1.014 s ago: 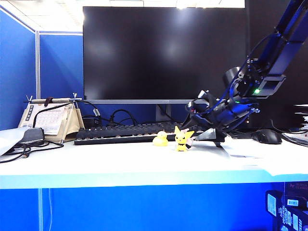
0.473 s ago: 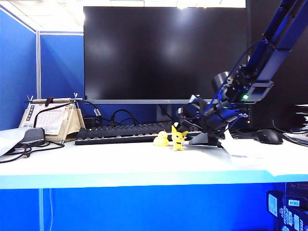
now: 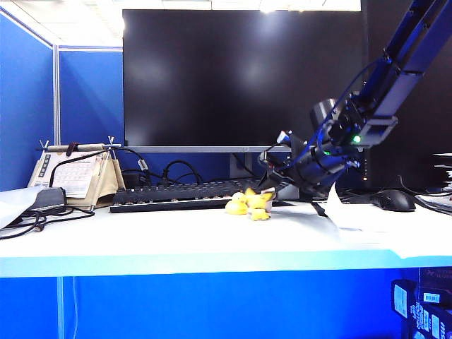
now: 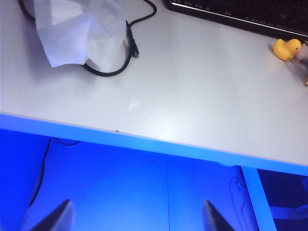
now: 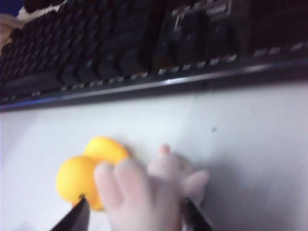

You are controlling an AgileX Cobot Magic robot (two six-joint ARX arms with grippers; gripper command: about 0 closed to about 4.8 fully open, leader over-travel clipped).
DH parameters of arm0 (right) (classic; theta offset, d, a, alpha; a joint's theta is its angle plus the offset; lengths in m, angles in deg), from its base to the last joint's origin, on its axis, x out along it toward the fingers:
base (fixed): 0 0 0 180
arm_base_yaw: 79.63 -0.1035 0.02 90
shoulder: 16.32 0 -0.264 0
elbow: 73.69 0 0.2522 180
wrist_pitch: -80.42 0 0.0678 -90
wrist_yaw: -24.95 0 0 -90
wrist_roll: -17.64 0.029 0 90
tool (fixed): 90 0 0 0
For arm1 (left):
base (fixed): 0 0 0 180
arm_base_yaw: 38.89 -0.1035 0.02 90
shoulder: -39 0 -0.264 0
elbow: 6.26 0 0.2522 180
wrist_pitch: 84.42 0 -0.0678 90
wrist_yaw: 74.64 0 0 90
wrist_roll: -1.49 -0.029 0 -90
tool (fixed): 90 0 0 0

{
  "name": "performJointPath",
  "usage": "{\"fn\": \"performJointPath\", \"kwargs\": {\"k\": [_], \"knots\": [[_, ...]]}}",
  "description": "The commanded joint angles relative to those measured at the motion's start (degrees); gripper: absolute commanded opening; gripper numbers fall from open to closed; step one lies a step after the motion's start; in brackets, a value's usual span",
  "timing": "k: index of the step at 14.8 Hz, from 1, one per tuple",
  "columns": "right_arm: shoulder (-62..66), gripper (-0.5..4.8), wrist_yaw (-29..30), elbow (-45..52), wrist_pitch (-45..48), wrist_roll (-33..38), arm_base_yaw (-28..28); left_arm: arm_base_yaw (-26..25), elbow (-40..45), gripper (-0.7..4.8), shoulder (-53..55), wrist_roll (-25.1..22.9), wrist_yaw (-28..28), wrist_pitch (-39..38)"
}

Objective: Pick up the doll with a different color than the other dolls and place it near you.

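The different-coloured doll point(image 5: 154, 190), pale white with a little pink, lies blurred beside the yellow duck point(image 5: 79, 180), just in front of the keyboard point(image 5: 120, 53). My right gripper point(image 5: 136, 219) has a finger on each side of this doll and is shut on it. In the exterior view this gripper point(image 3: 267, 189) is low over the duck point(image 3: 236, 205) and the pointy-eared yellow figure point(image 3: 259, 205), which lies tipped over. There the white doll is partly hidden. My left gripper point(image 4: 137, 219) hangs open in front of the table's edge point(image 4: 144, 139), far from the duck point(image 4: 287, 48).
A black keyboard point(image 3: 176, 194) runs behind the toys, with a large monitor point(image 3: 240, 78) behind it. A mouse point(image 3: 393, 200) and white paper point(image 3: 346, 212) lie to the right. A desk calendar point(image 3: 74, 176) and cables sit at the left, by crumpled white paper point(image 4: 77, 29).
My right gripper has moved left at the toys, and its jaws have narrowed around the white doll. The pointy-eared yellow figure has gone from upright to tipped over.
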Motion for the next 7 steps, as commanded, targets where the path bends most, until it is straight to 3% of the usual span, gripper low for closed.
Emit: {"fn": "performJointPath", "kwargs": {"k": [1,5,7], "knots": [[0.94,2.51,-0.79,-2.95,-2.23,0.0,0.04,0.02,-0.13,3.5,0.07,0.04,-0.02,0.74],[2.03,2.5,-1.2,-3.15,-3.26,-0.02,0.09,0.02,-0.13,3.5,0.07,0.04,-0.02,0.74],[2.08,1.85,-2.08,-3.17,-2.45,-0.02,0.09,0.02,-0.13,3.5,0.04,0.04,-0.02,0.77]]}}
